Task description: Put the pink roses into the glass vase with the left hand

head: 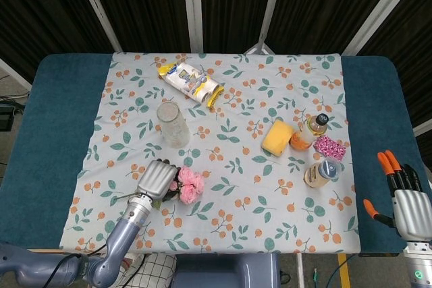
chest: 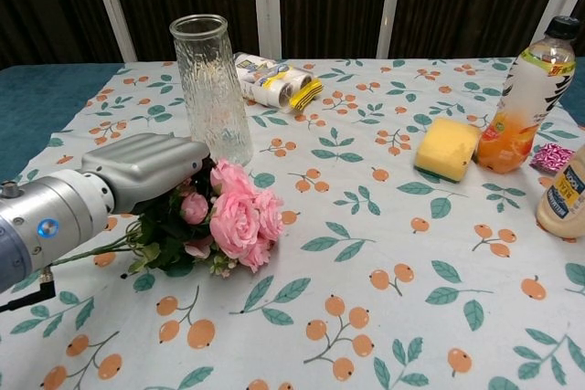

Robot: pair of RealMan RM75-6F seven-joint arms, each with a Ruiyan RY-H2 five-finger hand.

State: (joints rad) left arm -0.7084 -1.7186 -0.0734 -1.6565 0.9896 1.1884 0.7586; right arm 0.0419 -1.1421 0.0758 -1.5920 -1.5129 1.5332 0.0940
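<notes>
So the left hand (chest: 137, 169) is sitting on top of the pink roses (chest: 233, 216), fingers curled down over the leafy stem end, looks like it's gripping them, though the fingertips are hidden under the palm so I'm not 100% sure. The bunch is looking tilted up a bit off the cloth in the chest view, blooms pointing toward 3 o'clock. The glass vase (chest: 211, 89) is standing upright and empty just past the roses, at about 12 o'clock from them. So I'd say the grab is happening; lifting, turning stems down and dropping them in is all left. The right hand (head: 407, 197) is idling at the table's 4 o'clock corner, fingers spread, holding nothing.
</notes>
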